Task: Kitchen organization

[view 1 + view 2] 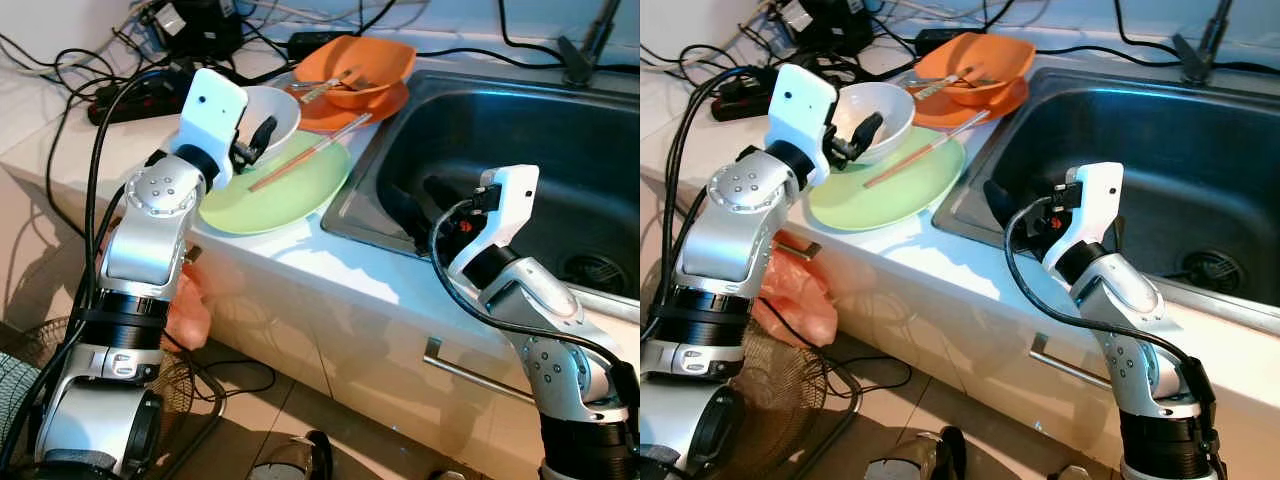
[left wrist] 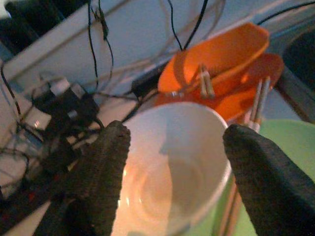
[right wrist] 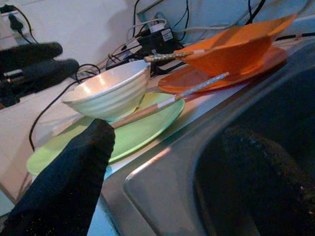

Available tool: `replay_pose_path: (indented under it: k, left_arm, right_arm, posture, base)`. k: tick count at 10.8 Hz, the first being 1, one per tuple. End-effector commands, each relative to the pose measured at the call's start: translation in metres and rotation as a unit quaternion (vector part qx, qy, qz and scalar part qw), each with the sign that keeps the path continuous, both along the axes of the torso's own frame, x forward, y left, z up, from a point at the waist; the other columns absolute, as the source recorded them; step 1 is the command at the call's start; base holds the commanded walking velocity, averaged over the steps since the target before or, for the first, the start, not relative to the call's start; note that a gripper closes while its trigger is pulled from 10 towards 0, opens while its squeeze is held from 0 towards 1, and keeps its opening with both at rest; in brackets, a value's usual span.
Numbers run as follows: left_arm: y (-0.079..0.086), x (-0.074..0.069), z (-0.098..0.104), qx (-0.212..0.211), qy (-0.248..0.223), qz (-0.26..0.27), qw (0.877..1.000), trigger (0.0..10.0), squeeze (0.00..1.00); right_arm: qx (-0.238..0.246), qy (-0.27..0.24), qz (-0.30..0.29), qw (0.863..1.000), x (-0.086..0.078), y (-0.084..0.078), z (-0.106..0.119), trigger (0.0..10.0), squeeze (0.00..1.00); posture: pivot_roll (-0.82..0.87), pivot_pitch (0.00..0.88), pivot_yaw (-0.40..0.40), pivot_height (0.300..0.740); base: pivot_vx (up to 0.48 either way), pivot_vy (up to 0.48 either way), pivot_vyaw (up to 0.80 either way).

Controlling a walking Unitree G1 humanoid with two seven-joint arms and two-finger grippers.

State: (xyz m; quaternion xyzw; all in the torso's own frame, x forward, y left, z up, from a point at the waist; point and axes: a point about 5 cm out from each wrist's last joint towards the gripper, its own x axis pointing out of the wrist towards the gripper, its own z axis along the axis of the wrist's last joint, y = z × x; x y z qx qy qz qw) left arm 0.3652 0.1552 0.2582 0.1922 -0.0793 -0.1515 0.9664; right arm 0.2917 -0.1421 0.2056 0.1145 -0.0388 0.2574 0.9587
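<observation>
sink point(image 1: 600, 180): brushed metal | white bowl point(image 1: 280, 115): glossy, ribbed | pincer fingers point(image 2: 106, 167): rough matt black

1. One white bowl point(image 1: 268, 118)
2. One green plate point(image 1: 285, 185)
3. One orange bowl point(image 1: 358, 65)
4. One orange plate point(image 1: 345, 108)
5. Two pairs of chopsticks: one point(image 1: 310, 152) across the green plate, one point(image 1: 328, 84) in the orange bowl
6. One sink point(image 1: 500, 130)
7. Two claws, left point(image 1: 258, 138) and right point(image 3: 162, 182)
</observation>
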Motion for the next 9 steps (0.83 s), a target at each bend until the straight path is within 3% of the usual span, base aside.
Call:
replay_pose_path:
  k: [1, 2, 4, 9]
  left_arm:
    - [0.006, -0.003, -0.006, -0.004, 0.021, 0.01, 1.0, 10.0, 1.0]
    - [0.006, -0.002, -0.012, 0.007, 0.039, 0.009, 0.999, 10.0, 1.0]
    - [0.013, 0.005, -0.018, 0.053, 0.073, 0.002, 0.996, 10.0, 0.0]
    - [0.029, 0.014, -0.015, 0.114, 0.104, -0.014, 0.988, 10.0, 0.0]
  right_arm:
    - [0.001, -0.012, 0.007, 1.0, 0.001, 0.003, 0.004, 10.0, 0.0]
    - [0.0, -0.012, 0.007, 1.0, 0.001, 0.003, 0.004, 10.0, 0.0]
    - [0.0, -0.015, 0.009, 1.0, 0.002, 0.004, 0.006, 10.0, 0.0]
    - [-0.001, -0.017, 0.009, 1.0, 0.003, 0.004, 0.006, 10.0, 0.0]
  posture:
    - [0.09, 0.094, 0.157, 0.74]
    - [0.09, 0.093, 0.155, 0.74]
    - [0.09, 0.09, 0.156, 0.74]
    - [0.09, 0.084, 0.152, 0.74]
  base:
    - [0.0, 0.0, 0.0]
    - [0.0, 0.0, 0.0]
    - [0.0, 0.0, 0.0]
    - [0.0, 0.0, 0.0]
